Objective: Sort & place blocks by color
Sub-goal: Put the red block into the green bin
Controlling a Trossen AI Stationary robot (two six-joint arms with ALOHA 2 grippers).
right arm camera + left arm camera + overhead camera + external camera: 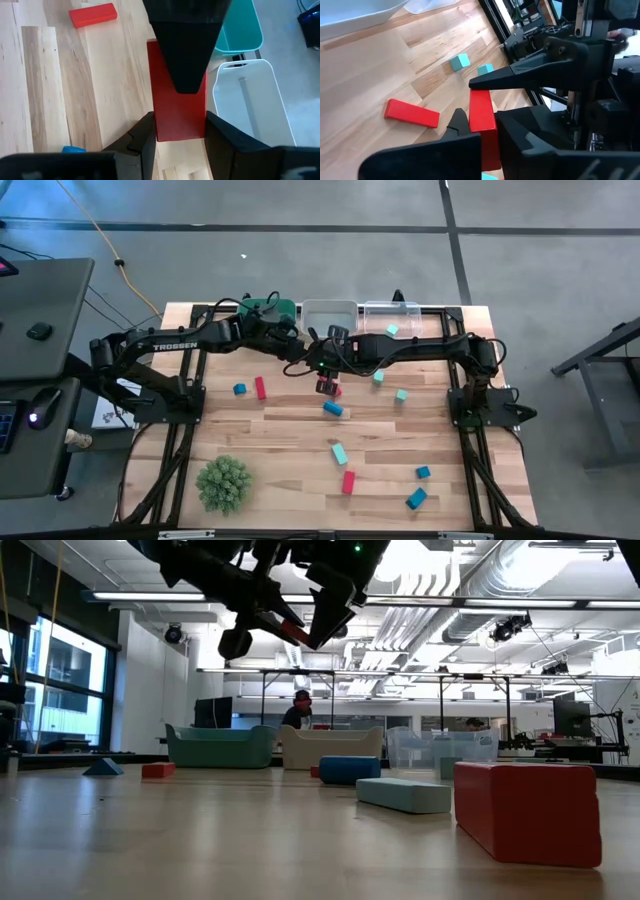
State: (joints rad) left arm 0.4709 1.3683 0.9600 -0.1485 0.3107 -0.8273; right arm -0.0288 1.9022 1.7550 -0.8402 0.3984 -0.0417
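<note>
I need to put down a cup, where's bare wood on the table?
Bare wood: between the green spiky ball and the near red bar, and left of the blue cube. Crowded: mid-table, where both claws meet on a red bar, and the right side's scattered blocks.

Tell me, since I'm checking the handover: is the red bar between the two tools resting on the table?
No: in the low view the red bar hangs high above the table, held between the tools.

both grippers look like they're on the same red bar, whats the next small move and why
Probably the right gripper should open and back off. The red bar is held in the air between both grippers, and the left gripper has shut on it, so this looks like a handover. The white bin sits nearby.
</note>
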